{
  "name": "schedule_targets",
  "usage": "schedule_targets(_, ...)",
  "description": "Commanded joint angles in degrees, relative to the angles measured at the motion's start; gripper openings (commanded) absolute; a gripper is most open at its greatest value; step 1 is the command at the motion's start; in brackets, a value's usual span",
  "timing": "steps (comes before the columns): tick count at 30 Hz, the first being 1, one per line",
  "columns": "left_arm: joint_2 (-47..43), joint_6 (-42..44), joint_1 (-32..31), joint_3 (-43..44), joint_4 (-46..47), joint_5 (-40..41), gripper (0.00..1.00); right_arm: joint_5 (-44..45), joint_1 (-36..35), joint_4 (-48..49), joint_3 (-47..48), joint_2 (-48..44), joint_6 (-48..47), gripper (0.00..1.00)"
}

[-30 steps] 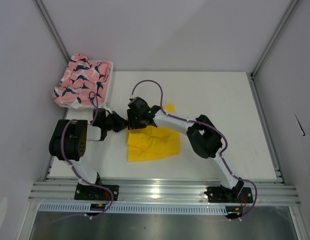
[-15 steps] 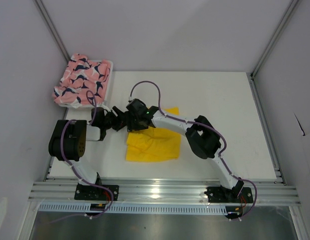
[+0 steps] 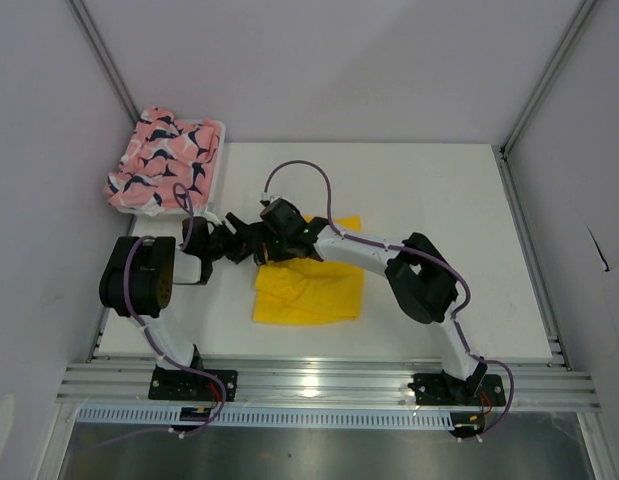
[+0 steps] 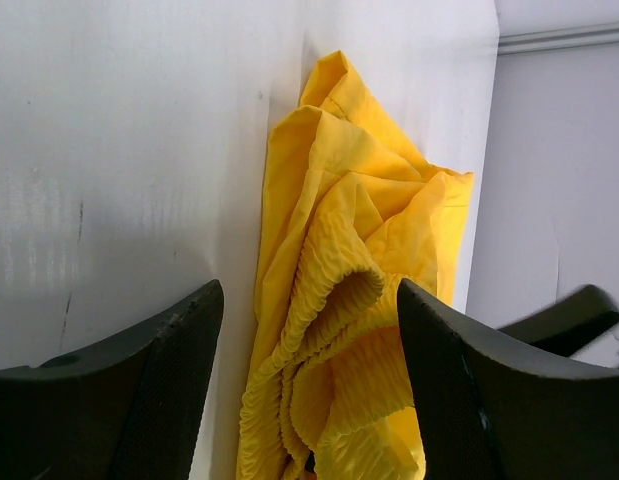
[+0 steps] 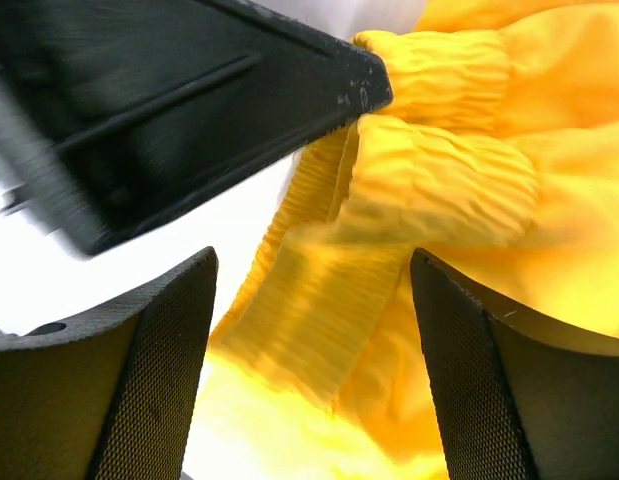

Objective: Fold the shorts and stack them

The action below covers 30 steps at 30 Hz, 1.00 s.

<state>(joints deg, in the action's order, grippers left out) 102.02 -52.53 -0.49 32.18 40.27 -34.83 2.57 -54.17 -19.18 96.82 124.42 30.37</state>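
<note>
The soft bright yellow shorts [image 3: 309,290] look folded on the white counter [image 3: 439,190], so the left gripper [image 4: 309,300] and right gripper [image 5: 314,265] have jaws wide, holding nothing

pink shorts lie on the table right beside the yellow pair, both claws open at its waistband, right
No: the top view shows the pink shorts in the white basket at the far left corner, apart from the yellow pair. The left claw and right claw are open at its waistband.

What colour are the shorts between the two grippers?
The shorts are plain yellow; left wrist view.
</note>
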Motion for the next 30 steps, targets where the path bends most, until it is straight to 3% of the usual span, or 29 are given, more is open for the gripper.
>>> schedule_targets(1,-0.24,0.06,0.32,-0.89,2.97,-0.94,0.73,2.79,-0.41,1.16,0.13,-7.78,-2.33,0.79)
schedule_targets(7,-0.77,0.06,0.32,-1.25,2.8,-0.33,0.73,3.77,0.73,2.12,-4.16,-13.75,-1.98,0.72)
schedule_targets(10,-0.94,-0.02,0.32,-1.34,2.79,-0.15,0.73,4.11,1.7,4.23,-7.95,-16.39,-0.84,0.59)
schedule_targets(17,-1.47,-0.03,0.32,-1.77,2.79,0.38,0.74,2.62,4.16,7.31,-11.56,-15.71,0.48,0.01)
schedule_targets(30,-1.56,-0.11,0.32,-1.6,2.88,0.46,0.73,-5.91,6.01,13.03,-9.28,-7.45,2.06,0.0)
